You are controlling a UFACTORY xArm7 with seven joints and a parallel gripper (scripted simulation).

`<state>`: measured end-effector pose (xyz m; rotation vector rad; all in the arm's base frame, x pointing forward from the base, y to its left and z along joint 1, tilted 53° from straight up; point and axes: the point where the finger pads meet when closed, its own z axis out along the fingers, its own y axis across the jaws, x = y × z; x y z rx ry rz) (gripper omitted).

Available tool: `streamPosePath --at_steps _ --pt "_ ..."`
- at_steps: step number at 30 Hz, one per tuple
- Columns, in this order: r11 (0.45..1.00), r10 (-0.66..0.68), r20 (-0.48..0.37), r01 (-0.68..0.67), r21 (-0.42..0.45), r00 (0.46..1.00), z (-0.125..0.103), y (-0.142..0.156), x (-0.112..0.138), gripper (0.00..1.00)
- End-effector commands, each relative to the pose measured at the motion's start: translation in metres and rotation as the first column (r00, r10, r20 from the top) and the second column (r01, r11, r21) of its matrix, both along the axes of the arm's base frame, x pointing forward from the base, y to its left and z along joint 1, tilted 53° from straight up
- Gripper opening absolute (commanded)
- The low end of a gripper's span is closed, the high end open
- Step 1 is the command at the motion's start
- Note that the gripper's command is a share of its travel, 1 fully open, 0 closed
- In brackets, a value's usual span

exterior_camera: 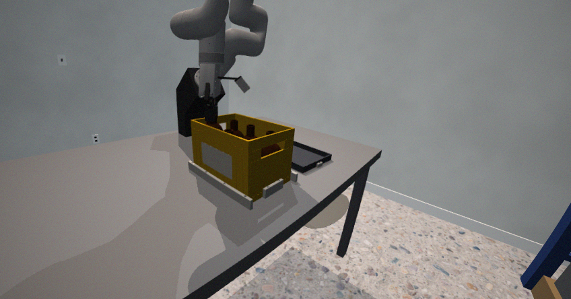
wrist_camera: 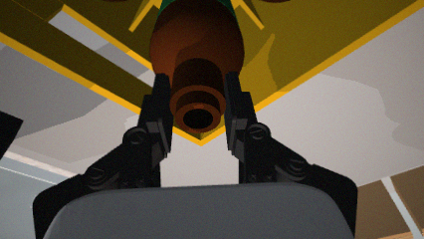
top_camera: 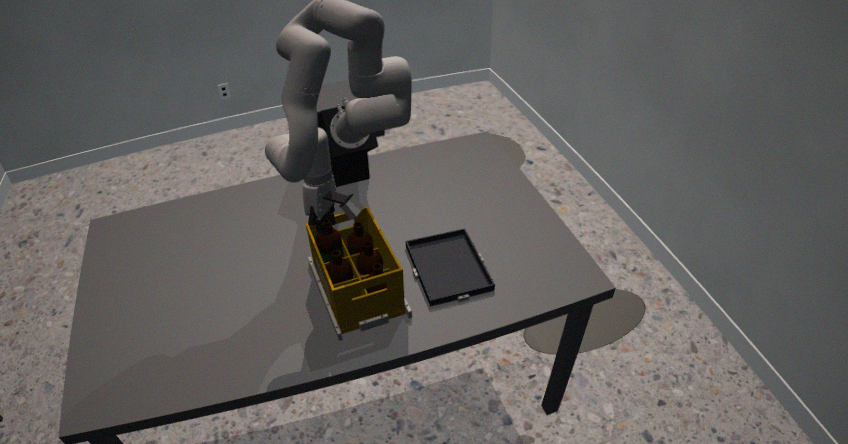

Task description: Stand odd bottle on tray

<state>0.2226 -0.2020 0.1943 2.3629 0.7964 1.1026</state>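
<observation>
A yellow crate (top_camera: 354,269) stands on the table and holds several brown bottles; it also shows in the exterior view (exterior_camera: 242,155). My gripper (wrist_camera: 197,90) is shut on the neck of the brown bottle (wrist_camera: 196,55) at the crate's far left corner, just below its mouth. That bottle stands a little higher than the others, its lower part still inside the crate, and it has a green label. In the exterior view the gripper (exterior_camera: 209,103) is above the crate's back corner. The black tray (top_camera: 449,266) lies flat to the right of the crate, with nothing on it.
The crate sits in a grey base frame (exterior_camera: 236,184) fixed on the table. The arm's black base block (top_camera: 349,154) stands behind the crate. The table's front edge and a leg (top_camera: 565,350) are to the right of the tray.
</observation>
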Motion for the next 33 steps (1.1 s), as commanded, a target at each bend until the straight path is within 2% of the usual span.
streamPosePath --at_steps 1,33 --pt "1.000 -0.001 0.001 0.001 -0.001 1.000 0.001 -0.001 -0.001 0.00" --pt "1.000 -0.001 0.001 0.001 -0.001 1.000 0.016 0.002 -0.021 0.00"
